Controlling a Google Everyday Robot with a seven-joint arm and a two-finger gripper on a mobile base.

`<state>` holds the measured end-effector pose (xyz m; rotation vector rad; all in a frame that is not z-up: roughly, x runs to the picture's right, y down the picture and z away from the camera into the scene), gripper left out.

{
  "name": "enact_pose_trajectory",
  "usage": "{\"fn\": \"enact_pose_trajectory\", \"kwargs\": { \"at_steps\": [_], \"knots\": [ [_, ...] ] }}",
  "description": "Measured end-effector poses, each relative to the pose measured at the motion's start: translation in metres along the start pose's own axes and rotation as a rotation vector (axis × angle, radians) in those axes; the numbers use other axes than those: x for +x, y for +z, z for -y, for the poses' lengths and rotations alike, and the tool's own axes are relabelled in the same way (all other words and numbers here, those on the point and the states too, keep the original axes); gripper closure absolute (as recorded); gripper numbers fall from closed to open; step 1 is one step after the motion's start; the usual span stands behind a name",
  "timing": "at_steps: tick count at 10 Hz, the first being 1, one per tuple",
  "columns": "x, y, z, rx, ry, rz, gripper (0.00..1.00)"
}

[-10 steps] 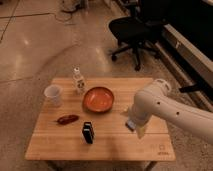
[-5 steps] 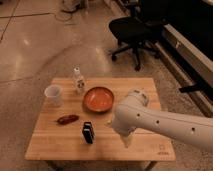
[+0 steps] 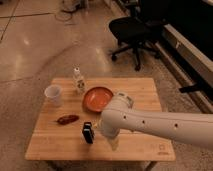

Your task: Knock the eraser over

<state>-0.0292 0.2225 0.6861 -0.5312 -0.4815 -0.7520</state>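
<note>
Small black rectangular eraser (image 3: 88,132) upright on wooden counter (image 3: 55,145), front-centre. White arm's end effector (image 3: 113,142) just right of it; finger state cannot tell. Dark red oblong item (image 3: 67,119) left, orange bowl (image 3: 97,98) behind.

1. The eraser (image 3: 88,132) is a small black rectangular block, way smaller than the orange bowl (image 3: 97,98).
2. It's standing upright on end on the wooden tabletop (image 3: 55,145), not tipped over.
3. It sits toward the front of the tabletop, a bit left of center, below the bowl and just right of the dark red item (image 3: 67,119).
4. The gripper (image 3: 113,143) is just beside it on the right, well above the tabletop; can't tell if they touch.
</note>
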Motion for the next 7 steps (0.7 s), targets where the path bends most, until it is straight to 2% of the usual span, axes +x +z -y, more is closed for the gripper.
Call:
{"fn": "enact_pose_trajectory", "kwargs": {
  "at_steps": [3, 5, 7],
  "knots": [
    [-0.022, 0.013, 0.019, -0.011, -0.057, 0.023, 0.20],
    [-0.048, 0.015, 0.039, 0.014, -0.106, 0.064, 0.20],
    [-0.048, 0.015, 0.040, 0.018, -0.106, 0.067, 0.20]
  ]
}}
